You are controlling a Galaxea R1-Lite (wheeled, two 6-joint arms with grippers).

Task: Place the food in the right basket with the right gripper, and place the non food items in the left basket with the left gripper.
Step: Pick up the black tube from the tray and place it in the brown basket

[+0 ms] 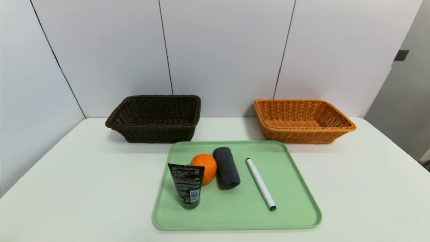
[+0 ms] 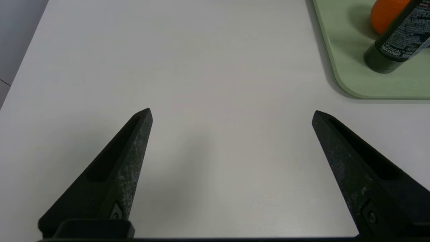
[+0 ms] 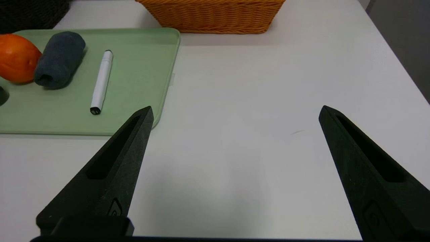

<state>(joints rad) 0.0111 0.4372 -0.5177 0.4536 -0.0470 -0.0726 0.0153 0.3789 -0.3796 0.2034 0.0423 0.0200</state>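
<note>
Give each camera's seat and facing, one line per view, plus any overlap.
Head view: on the head, facing forward and down at the green tray and two wicker baskets; no arm shows.
Left wrist view: above the table's left side; open left gripper.
Right wrist view: above its right side; open right gripper.
Both wrist views share the tray and orange.

Tray (image 1: 268, 215): smooth matt plastic look. Baskets (image 1: 161, 134) rough woven wicker. Rolled cloth (image 1: 226, 167) soft, matt; orange (image 1: 210, 168) dimpled.
</note>
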